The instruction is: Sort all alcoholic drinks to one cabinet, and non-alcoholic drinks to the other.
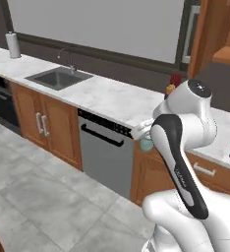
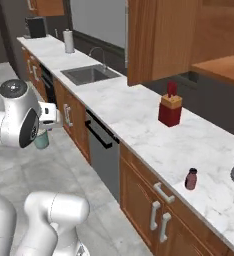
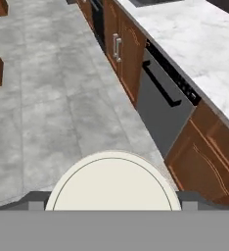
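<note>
The arm is folded back over the floor in front of the dishwasher [image 1: 104, 152], and the teal cup [image 2: 41, 140] with its whitish lid [image 3: 112, 181] is clamped between the widely spread fingers of the gripper [image 2: 42, 136], held in the air clear of the marble counter [image 2: 139, 117].

A marble bench [image 2: 139, 120] carries a sink [image 2: 89, 75], a paper towel roll [image 2: 69, 41] far left, and a red knife block [image 2: 170, 110]; a dishwasher [image 1: 104, 152] sits below.
</note>
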